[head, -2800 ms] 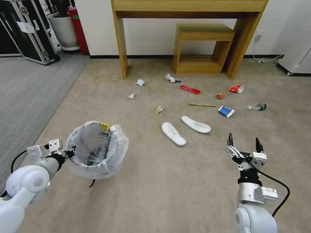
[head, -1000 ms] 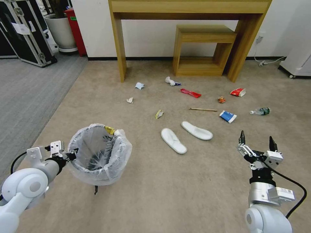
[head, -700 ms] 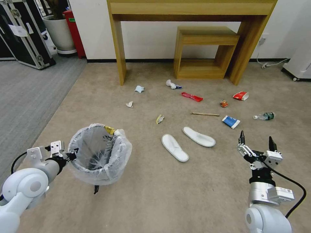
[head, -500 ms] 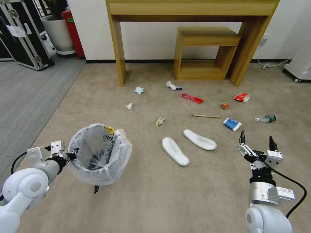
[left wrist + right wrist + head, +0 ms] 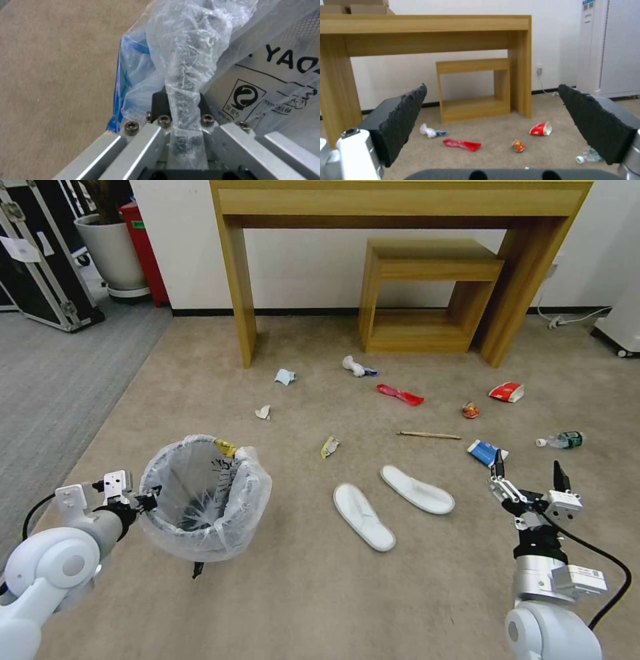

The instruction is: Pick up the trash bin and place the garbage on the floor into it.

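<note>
Head view: left gripper (image 5: 148, 495) is clamped on the rim of the trash bin (image 5: 205, 497), held above the carpet (image 5: 320, 587). Right gripper (image 5: 527, 478) hovers wide open, empty, near the slippers (image 5: 390, 505).

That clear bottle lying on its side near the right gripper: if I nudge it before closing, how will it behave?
The bottle lies on its side on the carpet, so a nudge would probably roll it. It looks clear and nearly empty, so likely light, easily pushed away, and may dent under a firm squeeze. The right gripper hangs open near it, while the left gripper holds the trash bin.
</note>
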